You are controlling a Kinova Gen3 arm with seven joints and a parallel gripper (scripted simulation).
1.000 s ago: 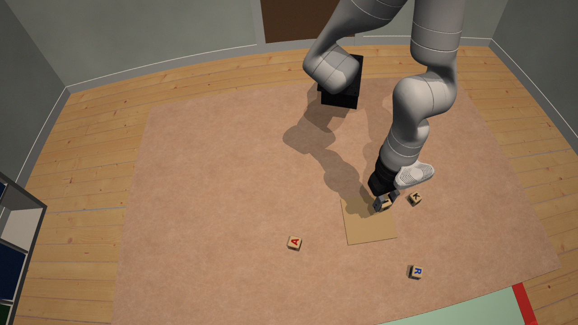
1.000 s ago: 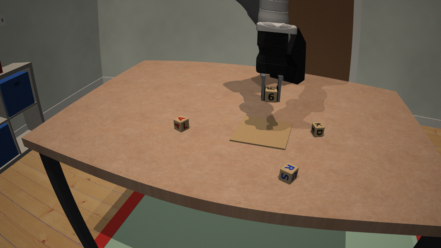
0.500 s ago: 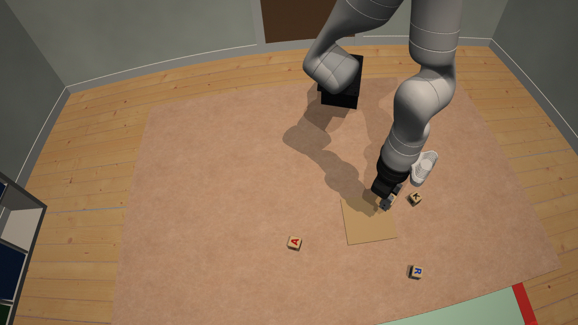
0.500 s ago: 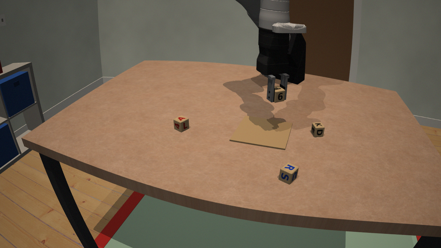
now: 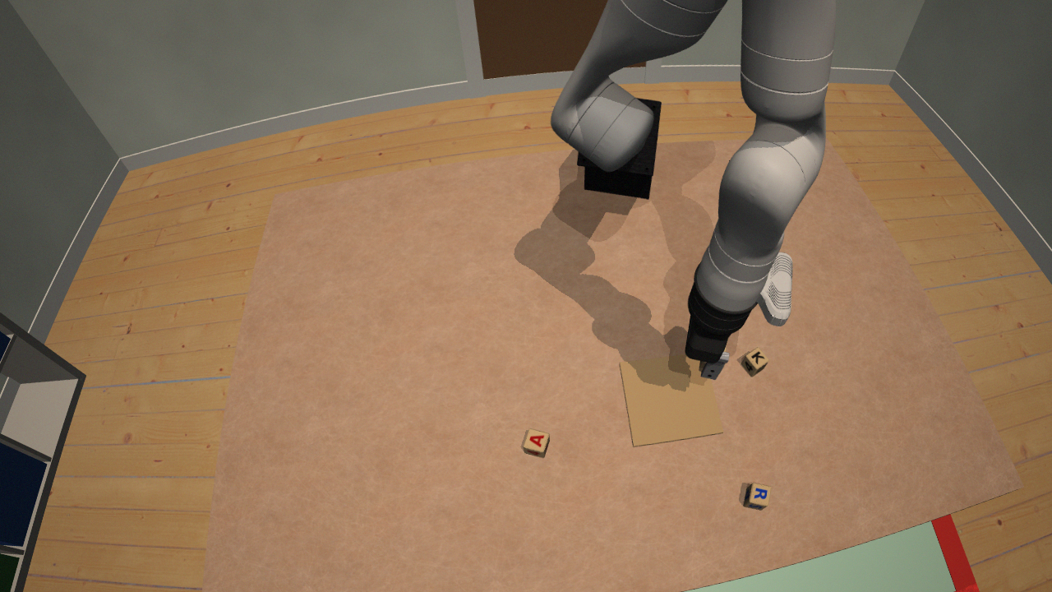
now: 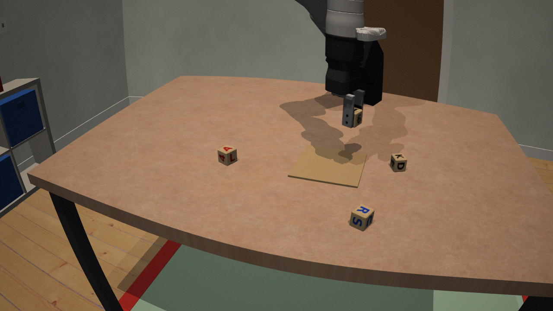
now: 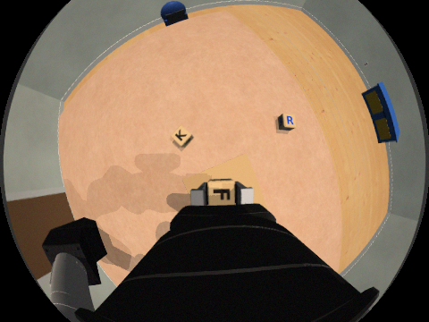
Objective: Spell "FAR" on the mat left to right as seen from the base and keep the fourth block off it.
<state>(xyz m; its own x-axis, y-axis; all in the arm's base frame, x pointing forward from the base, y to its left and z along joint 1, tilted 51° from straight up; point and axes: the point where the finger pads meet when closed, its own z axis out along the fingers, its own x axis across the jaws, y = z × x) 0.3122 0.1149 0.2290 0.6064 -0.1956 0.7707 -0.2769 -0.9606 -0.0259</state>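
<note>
My gripper (image 5: 712, 367) (image 6: 353, 115) (image 7: 221, 190) is shut on the F block (image 6: 357, 117) (image 7: 222, 192), which it holds in the air with the F face up. The top view hides most of this block. The flat tan mat (image 5: 673, 419) (image 6: 328, 170) (image 7: 248, 167) lies below and bears no block. The red A block (image 5: 536, 442) (image 6: 227, 155) lies off the mat, out of the wrist view. The blue R block (image 5: 757, 495) (image 6: 362, 217) (image 7: 287, 122) and the black K block (image 5: 755, 361) (image 6: 398, 163) (image 7: 181, 137) also lie off the mat, letters up.
The table (image 5: 382, 330) (image 6: 154, 185) (image 7: 223, 89) carries the black robot base (image 5: 617, 182) (image 7: 76, 243) at its back in the top view. The K block is close beside the mat and near the gripper. A shelf (image 5: 43, 412) (image 6: 34, 127) stands beyond the table.
</note>
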